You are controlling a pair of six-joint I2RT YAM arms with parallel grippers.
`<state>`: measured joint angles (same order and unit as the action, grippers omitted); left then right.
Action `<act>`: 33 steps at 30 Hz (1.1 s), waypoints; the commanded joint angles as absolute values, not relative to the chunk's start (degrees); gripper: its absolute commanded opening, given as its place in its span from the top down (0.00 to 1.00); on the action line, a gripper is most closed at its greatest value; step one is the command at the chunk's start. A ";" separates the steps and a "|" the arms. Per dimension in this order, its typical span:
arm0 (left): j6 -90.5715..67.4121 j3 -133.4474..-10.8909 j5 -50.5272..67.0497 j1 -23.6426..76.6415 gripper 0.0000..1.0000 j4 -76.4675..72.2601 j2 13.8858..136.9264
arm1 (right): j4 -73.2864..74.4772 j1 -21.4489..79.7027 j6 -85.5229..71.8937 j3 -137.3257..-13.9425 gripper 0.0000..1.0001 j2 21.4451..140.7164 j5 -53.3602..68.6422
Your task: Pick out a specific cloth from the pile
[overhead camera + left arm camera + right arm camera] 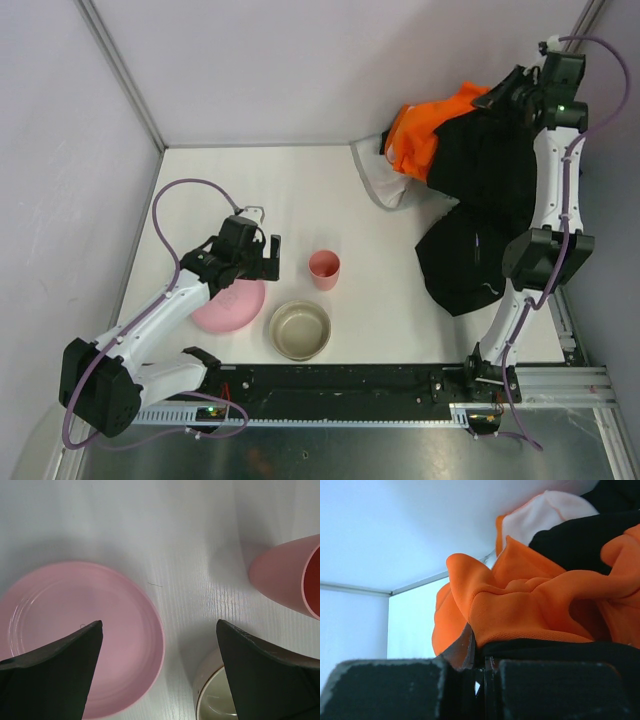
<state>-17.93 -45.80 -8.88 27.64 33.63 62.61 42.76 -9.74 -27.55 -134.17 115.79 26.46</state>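
My right end effector (481,670) is closed against the rumpled bright orange garment (530,605); pulling may drag it, not the striped black cloth (462,262).

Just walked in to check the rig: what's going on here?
The right pincer is shut in the pile at the far right corner, among orange and black fabric; what it has pinched is unclear. The striped black cloth lies nearer, on the table. The left pincer hangs open over the pink plate.
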 commanded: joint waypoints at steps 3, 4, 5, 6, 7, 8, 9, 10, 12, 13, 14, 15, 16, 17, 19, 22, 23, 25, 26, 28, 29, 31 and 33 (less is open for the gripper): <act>-17.00 -48.32 -9.23 28.13 0.00 33.12 62.43 | 35.80 -12.37 -25.85 -129.22 0.99 113.69 19.86; -17.03 -48.28 -9.27 28.13 0.00 33.09 62.33 | 35.52 -12.38 -25.54 -126.53 0.98 113.62 18.94; -17.04 -48.31 -9.25 28.13 0.00 33.07 62.28 | 35.43 -12.43 -25.34 -124.53 0.97 113.90 17.73; -17.09 -48.33 -9.37 28.13 0.00 33.10 62.12 | 35.38 -12.50 -25.06 -122.20 0.96 114.17 16.86; -17.16 -48.33 -9.48 28.13 0.00 33.12 61.91 | 35.44 -12.58 -24.88 -120.47 0.95 114.78 15.90; -17.24 -48.34 -9.66 28.08 0.00 33.13 61.58 | 35.52 -12.79 -24.83 -118.46 0.95 115.36 15.16; -17.28 -48.34 -9.84 28.10 0.00 33.09 61.07 | 35.56 -12.99 -24.81 -116.80 0.94 116.17 14.57; -17.38 -48.34 -9.75 28.11 0.00 33.07 60.46 | 35.53 -13.22 -24.93 -114.83 0.94 116.88 14.14; -17.77 -48.34 -9.58 28.12 0.00 32.90 59.28 | 34.75 -13.79 -25.33 -111.21 0.94 118.36 13.49; -18.03 -48.30 -9.40 28.12 0.00 32.80 58.60 | 34.03 -14.28 -25.67 -109.66 0.94 119.30 13.60; -18.20 -48.27 -9.18 28.12 0.00 32.53 58.04 | 33.49 -14.70 -26.37 -107.96 0.94 120.07 14.23; -18.42 -48.39 -8.77 28.12 0.00 32.35 57.41 | 33.18 -15.35 -26.90 -106.80 0.94 121.25 15.07; -18.83 -48.67 -8.38 28.12 0.00 32.17 56.92 | 32.94 -15.80 -27.55 -105.61 0.94 122.19 16.19; -19.22 -49.12 -7.79 28.12 0.00 31.99 56.41 | 32.77 -16.30 -27.93 -104.66 0.94 123.37 16.97; -20.01 -50.67 -6.39 28.12 0.00 31.66 55.52 | 32.43 -16.93 -28.16 -103.14 0.93 125.10 18.06; -21.42 -53.96 -3.85 28.12 0.00 30.81 54.61 | 32.29 -17.63 -27.59 -101.22 0.93 126.59 18.45; -21.96 -55.15 -2.94 28.08 0.00 30.39 54.46 | 32.14 -17.95 -27.33 -100.36 0.93 126.62 18.54; -23.20 -57.29 -1.20 28.11 0.00 29.20 54.44 | 31.44 -18.66 -27.16 -98.65 0.92 126.18 18.90; -23.95 -58.35 -0.03 28.12 0.00 28.48 54.55 | 30.84 -19.00 -27.11 -97.89 0.92 125.71 19.34; -25.35 -59.74 2.70 28.12 0.00 26.48 55.21 | 29.77 -19.98 -27.19 -96.01 0.92 124.75 20.15; -25.90 -60.24 4.16 28.12 0.00 25.41 55.64 | 29.34 -20.32 -27.26 -94.94 0.92 124.42 20.58; -27.55 -61.09 6.93 28.12 0.00 23.12 57.44 | 28.32 -20.99 -27.38 -93.15 0.92 123.70 21.65; -29.83 -61.90 10.10 28.06 0.00 20.94 59.91 | 27.49 -21.51 -27.41 -91.64 0.91 123.23 22.57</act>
<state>-24.75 -59.20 2.24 27.64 26.74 56.53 20.32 -17.89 -31.05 -97.62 120.36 30.33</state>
